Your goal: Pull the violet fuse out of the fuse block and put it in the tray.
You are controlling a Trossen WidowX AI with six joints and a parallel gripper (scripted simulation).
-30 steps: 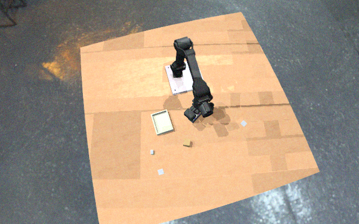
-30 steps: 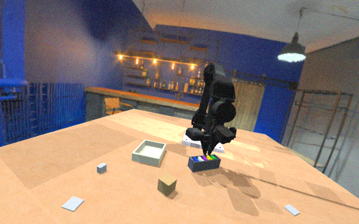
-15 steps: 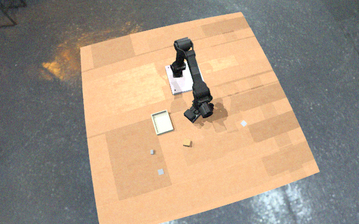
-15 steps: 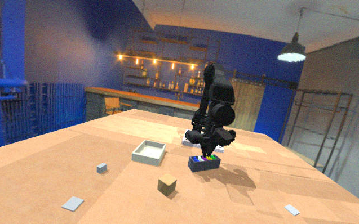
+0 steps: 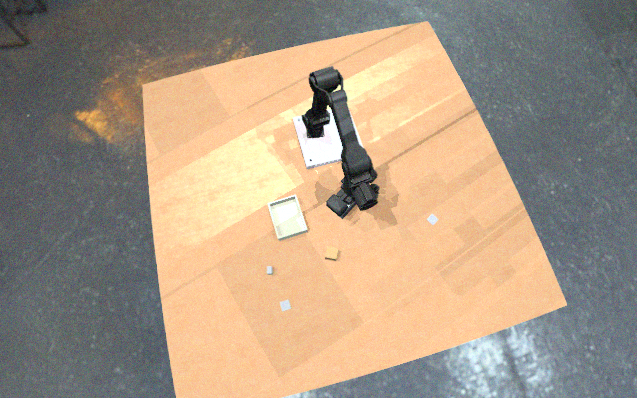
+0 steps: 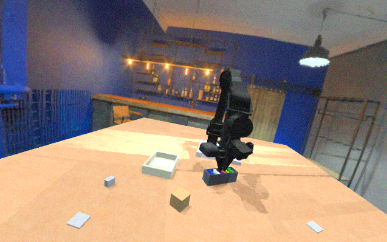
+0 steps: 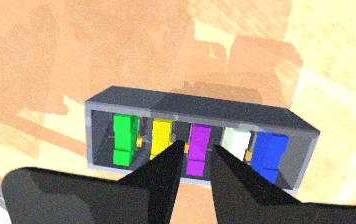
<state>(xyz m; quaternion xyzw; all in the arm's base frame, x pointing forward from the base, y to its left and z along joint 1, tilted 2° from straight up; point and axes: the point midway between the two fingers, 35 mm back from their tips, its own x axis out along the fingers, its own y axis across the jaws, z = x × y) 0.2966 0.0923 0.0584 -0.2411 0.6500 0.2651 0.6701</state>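
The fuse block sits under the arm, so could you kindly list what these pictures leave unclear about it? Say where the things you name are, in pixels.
- Top: the fuse block (image 6: 220, 179) (image 7: 229, 110), screened by the arm (image 5: 349, 127) (image 6: 239, 103).
- Wrist: near ends of the yellow fuse (image 7: 162, 134) and white fuse (image 7: 238, 141), behind the pincer (image 6: 222, 170) (image 7: 197, 150).
- Exterior: whether the pincer touches the violet fuse (image 6: 222, 172) (image 7: 199, 137); too small.

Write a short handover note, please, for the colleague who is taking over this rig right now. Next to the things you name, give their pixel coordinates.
Gripper (image 6: 222, 170) (image 7: 197, 150): fingers parted, one each side of the violet fuse's top, not gripping it as far as the wrist view shows.
Violet fuse (image 7: 199, 142): in the fuse block (image 6: 220, 180) (image 7: 219, 106), between the yellow fuse (image 7: 162, 131) and the white fuse (image 7: 237, 137).
Tray (image 5: 303, 232) (image 6: 156, 174): beside the block, no fuse in it.
Done: gripper lined up over the violet fuse.
Left: grip it, pull straight up, carry to the tray, let go. The neighbouring fuses look close to the fingertips, so go gently.
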